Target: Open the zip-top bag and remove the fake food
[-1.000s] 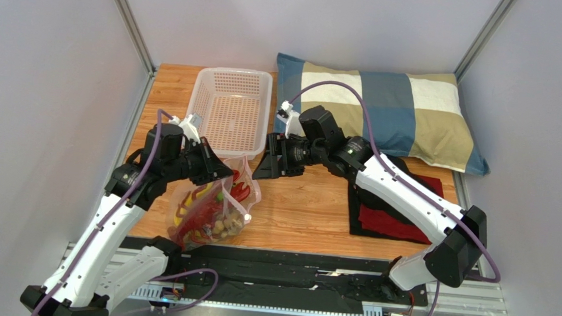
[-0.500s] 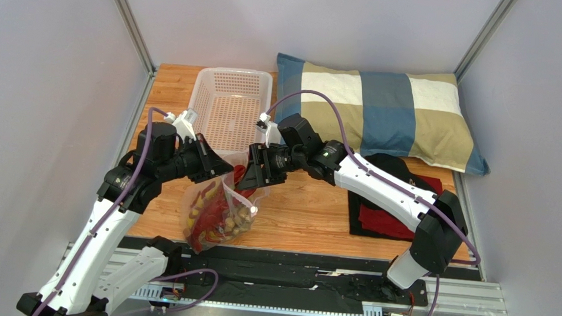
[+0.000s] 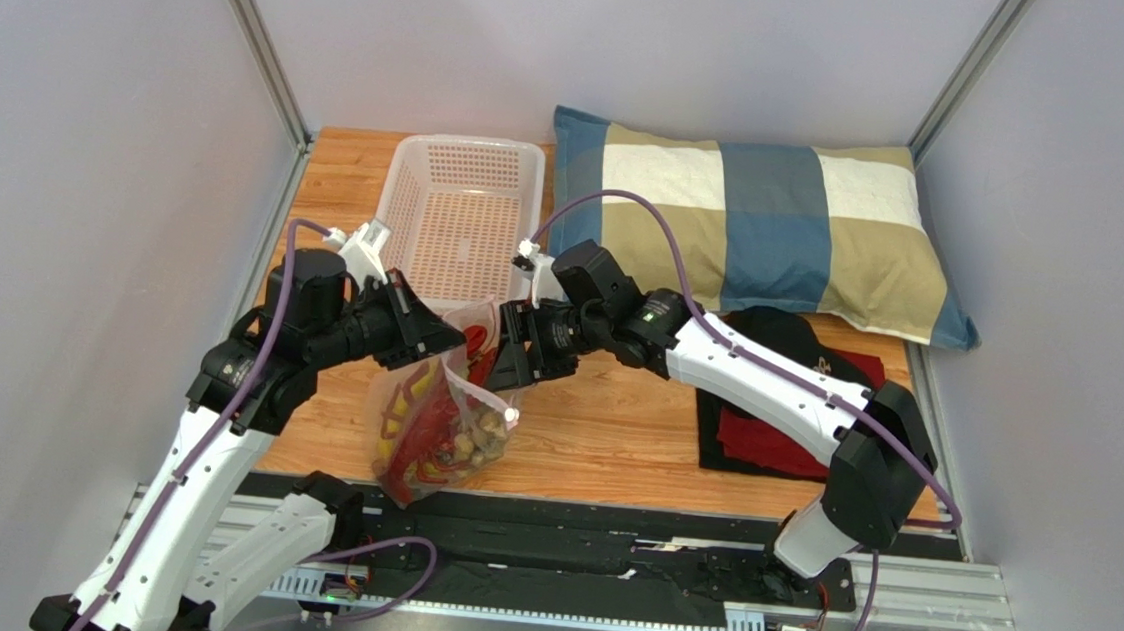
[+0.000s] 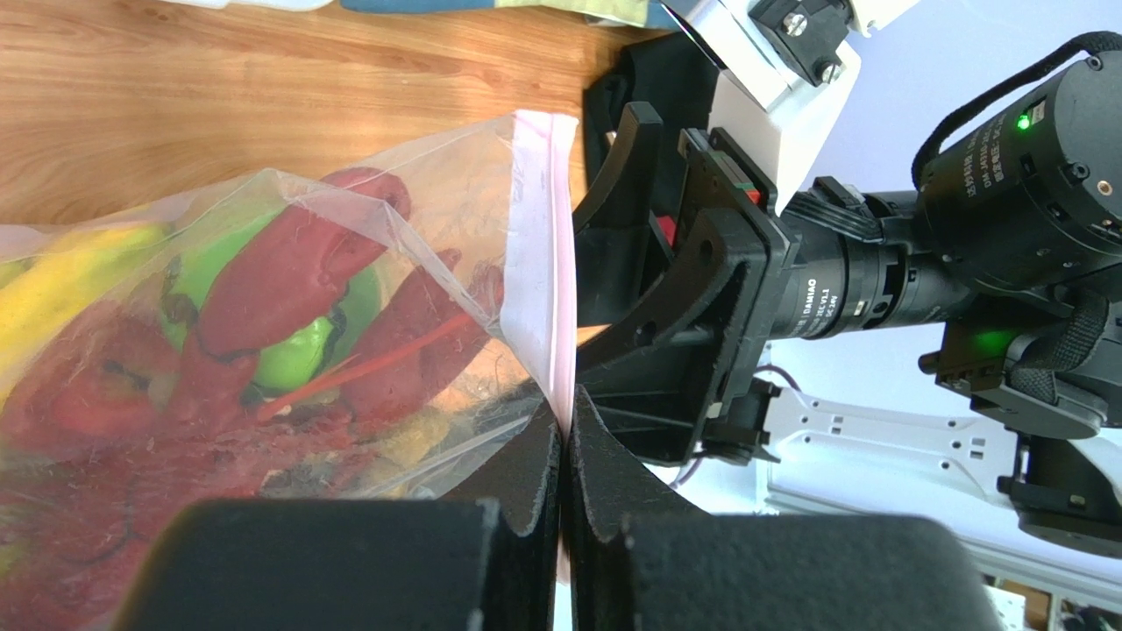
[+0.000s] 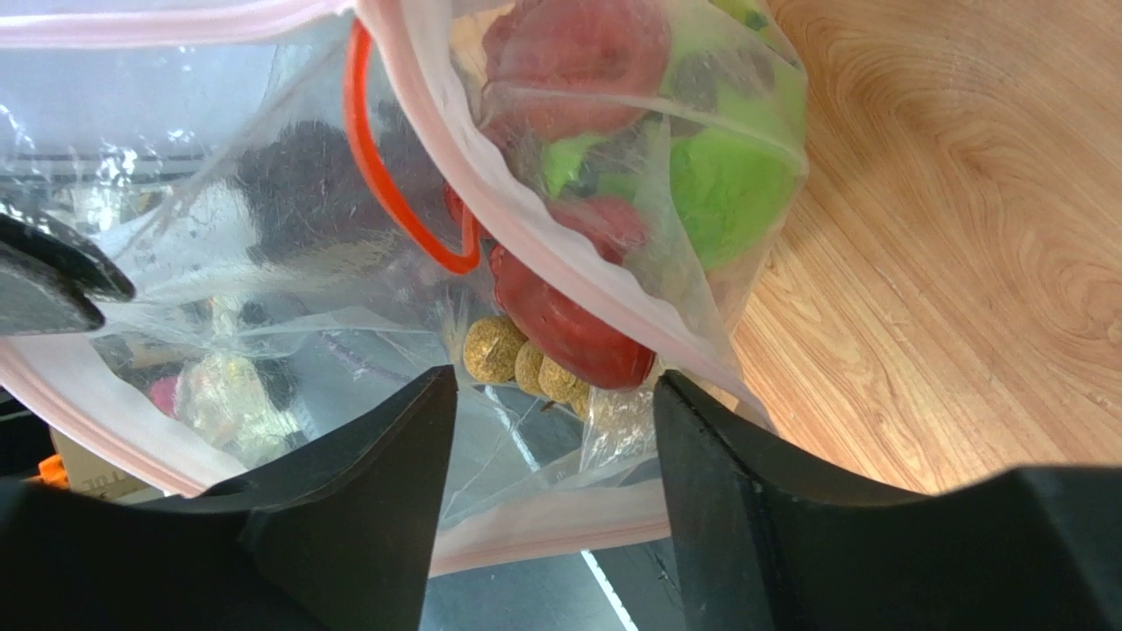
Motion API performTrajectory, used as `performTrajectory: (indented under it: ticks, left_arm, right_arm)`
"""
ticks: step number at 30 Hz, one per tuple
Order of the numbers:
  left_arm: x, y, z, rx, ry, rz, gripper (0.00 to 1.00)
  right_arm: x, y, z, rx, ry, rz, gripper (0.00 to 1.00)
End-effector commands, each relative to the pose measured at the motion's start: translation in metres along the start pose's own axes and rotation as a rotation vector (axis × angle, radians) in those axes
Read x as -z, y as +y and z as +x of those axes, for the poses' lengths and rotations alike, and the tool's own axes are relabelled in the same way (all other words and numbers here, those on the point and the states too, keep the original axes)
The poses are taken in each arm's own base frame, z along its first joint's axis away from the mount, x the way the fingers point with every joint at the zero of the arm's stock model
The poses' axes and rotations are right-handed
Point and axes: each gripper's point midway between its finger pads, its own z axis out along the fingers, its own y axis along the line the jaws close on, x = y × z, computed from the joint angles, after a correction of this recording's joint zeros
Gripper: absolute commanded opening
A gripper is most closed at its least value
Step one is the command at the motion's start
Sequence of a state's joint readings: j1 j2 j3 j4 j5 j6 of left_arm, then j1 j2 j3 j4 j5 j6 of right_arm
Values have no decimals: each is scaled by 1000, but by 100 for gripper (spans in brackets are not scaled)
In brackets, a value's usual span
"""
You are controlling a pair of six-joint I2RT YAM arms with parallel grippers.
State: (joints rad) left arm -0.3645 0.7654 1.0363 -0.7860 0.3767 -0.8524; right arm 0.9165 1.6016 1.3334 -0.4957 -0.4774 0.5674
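Observation:
The zip-top bag (image 3: 443, 415) hangs above the table's front left, full of fake food (image 3: 431, 426): red pieces, yellow banana, green ball, brownish cluster. My left gripper (image 3: 449, 334) is shut on the bag's pinkish zip strip (image 4: 564, 303) at its top edge and holds the bag up. My right gripper (image 3: 508, 351) is open at the bag's upper right side. In the right wrist view its fingers (image 5: 382, 487) stand apart around the bag's zip edge (image 5: 553, 519), with red fruit (image 5: 569, 322) and the green ball (image 5: 718, 184) just beyond. The bag's mouth gapes there.
A white mesh basket (image 3: 463, 215) stands behind the bag. A checked pillow (image 3: 772, 219) lies at the back right, a dark red and black cloth (image 3: 778, 423) on the right. The black rail (image 3: 551, 541) runs along the table's near edge.
My right gripper has moved lower at the bag's top. The left gripper has raised the bag, which now hangs more upright and narrower.

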Motion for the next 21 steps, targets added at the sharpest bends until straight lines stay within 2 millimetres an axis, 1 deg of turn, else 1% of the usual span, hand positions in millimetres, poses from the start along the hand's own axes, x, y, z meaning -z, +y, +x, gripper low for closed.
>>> performTrajectory:
  ticks: [1,2,3,4,6,7,8,9,10,11,12,13,14,15,17,18,19,20,21]
  left_arm:
    - [5,-23,-10,-16,-41,99,0]
    - [6,-24,-10,-16,-41,101,0]
    - [6,-23,-9,-16,-42,100,0]
    - [7,-23,-9,-16,-42,100,0]
    - [8,-22,-8,-16,-46,100,0]
    - [9,-20,-6,-15,-46,93,0]
    - [9,-16,-7,-9,-57,73,0]
    - [10,-13,-7,-7,-62,57,0]
    - [12,-5,-5,7,-64,21,0]
    - [13,5,-10,20,-104,-34,0]
    - [16,15,-8,47,-115,-86,0]
    - [20,19,-11,54,-146,-108,0]
    - [22,27,-17,61,-191,-146,0]
    - [25,28,-21,61,-221,-150,0]
    - [28,30,-28,56,-260,-168,0]
    - [31,27,-32,42,-273,-170,0]
    - [32,27,-35,31,-283,-178,0]
    - [35,24,-39,9,-296,-177,0]
    - [32,23,-41,0,-287,-181,0]
  right_arm:
    - [-2,14,-26,68,-86,-29,59]
    - [-8,13,-27,71,-81,-30,59]
    - [-9,15,-32,71,-93,-39,59]
    - [-12,16,-36,69,-107,-42,54]
    - [-18,14,-43,66,-122,-30,32]
    - [-15,21,-51,84,-133,-41,13]
    - [-12,23,-48,78,-107,-33,2]
    - [-7,27,-48,78,-100,-36,0]
    - [-1,32,-45,78,-93,-43,0]
    - [6,37,-40,81,-88,-56,0]
    - [22,53,-38,112,-117,-83,0]
    - [25,53,-30,134,-127,-89,0]
    - [29,61,-26,155,-137,-107,0]
    - [39,70,-24,172,-156,-134,0]
    - [39,78,-15,187,-137,-187,0]
    - [37,77,-14,194,-125,-186,0]
    - [36,72,-7,188,-94,-165,0]
    - [37,74,-7,218,-85,-172,0]
    - [38,75,-6,231,-81,-167,0]
